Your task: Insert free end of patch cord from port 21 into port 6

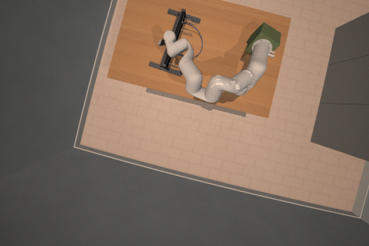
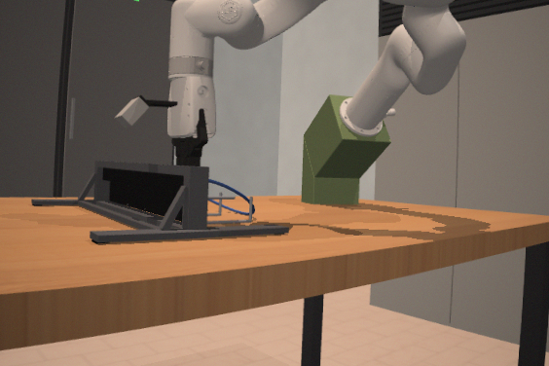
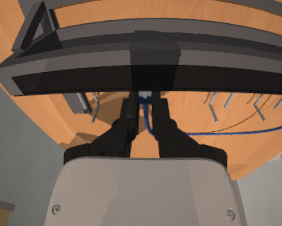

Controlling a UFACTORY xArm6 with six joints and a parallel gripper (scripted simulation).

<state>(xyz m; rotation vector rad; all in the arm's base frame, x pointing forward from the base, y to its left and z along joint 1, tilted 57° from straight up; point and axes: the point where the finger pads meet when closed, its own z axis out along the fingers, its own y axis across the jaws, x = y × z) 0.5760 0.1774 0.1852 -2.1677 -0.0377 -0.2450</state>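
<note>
The dark grey rack [image 2: 146, 199] stands on the wooden table, left of the middle; it also shows in the top view [image 1: 175, 42] and the wrist view [image 3: 150, 59]. My gripper [image 3: 145, 96] points straight down just behind the rack's top bar and is shut on the plug at the free end of the blue patch cord [image 3: 145, 97]. The plug is small and mostly hidden by the fingers and the bar. The blue cord [image 2: 234, 199] loops out behind the rack over the table [image 1: 197, 38]. The port numbers are not readable.
The arm's green base block [image 2: 341, 155] [image 1: 265, 38] stands at the table's far right. Thin grey cable-guide wires [image 2: 234, 213] stick out behind the rack. The rack's long feet [image 2: 190, 234] run roughly parallel to the table's front edge.
</note>
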